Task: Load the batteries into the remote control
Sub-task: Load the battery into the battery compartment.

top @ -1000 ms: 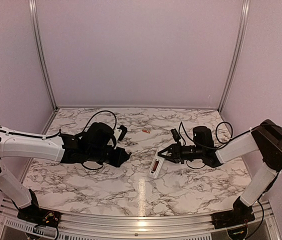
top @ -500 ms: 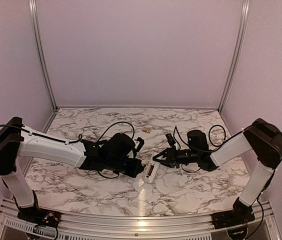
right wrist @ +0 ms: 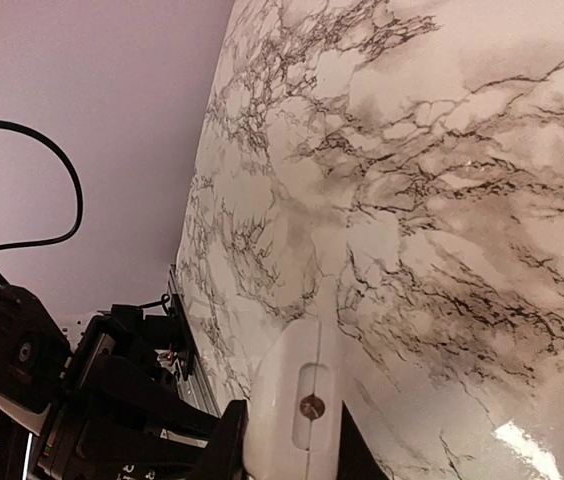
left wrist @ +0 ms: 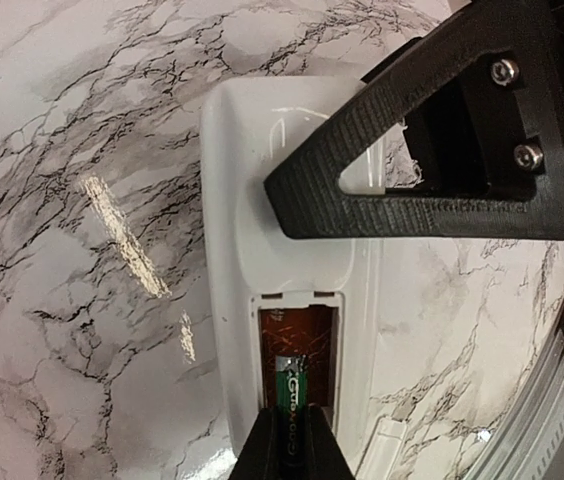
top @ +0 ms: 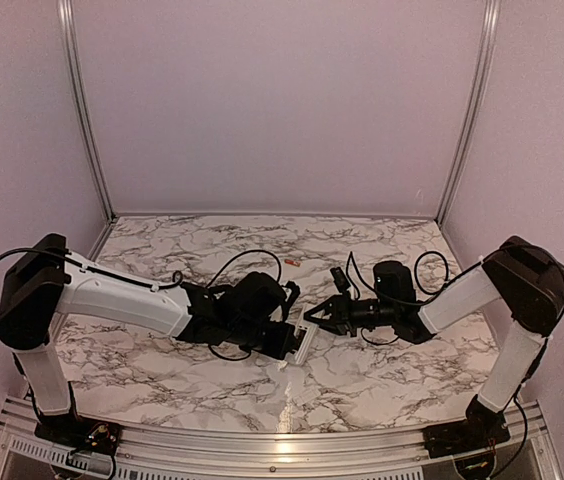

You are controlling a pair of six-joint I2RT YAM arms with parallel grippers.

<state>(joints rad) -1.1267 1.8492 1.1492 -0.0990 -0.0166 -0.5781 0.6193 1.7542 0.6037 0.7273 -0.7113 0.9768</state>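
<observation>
The white remote control (left wrist: 237,240) lies back up, its battery bay (left wrist: 300,335) open and reddish-brown inside. My left gripper (left wrist: 290,428) is shut on a battery (left wrist: 291,392), which shows a green and black label here, its tip inside the bay's near end. My right gripper (right wrist: 297,445) is shut on the remote's far end (right wrist: 302,400); one of its fingers (left wrist: 412,170) crosses the remote's back. In the top view both grippers, left (top: 290,343) and right (top: 319,316), meet at the remote (top: 305,346). A second, reddish battery (top: 293,262) lies loose farther back.
A small flat white piece (left wrist: 387,447) lies beside the remote's near end, close to the table's metal front edge (left wrist: 522,420). The left arm's body (right wrist: 52,400) sits close to the left of the right gripper. Aluminium posts (top: 80,110) frame the back walls.
My left arm has swung right and forward to the remote, bringing the battery to the open bay. My right gripper, holding the remote, has shifted slightly left and nearer.
</observation>
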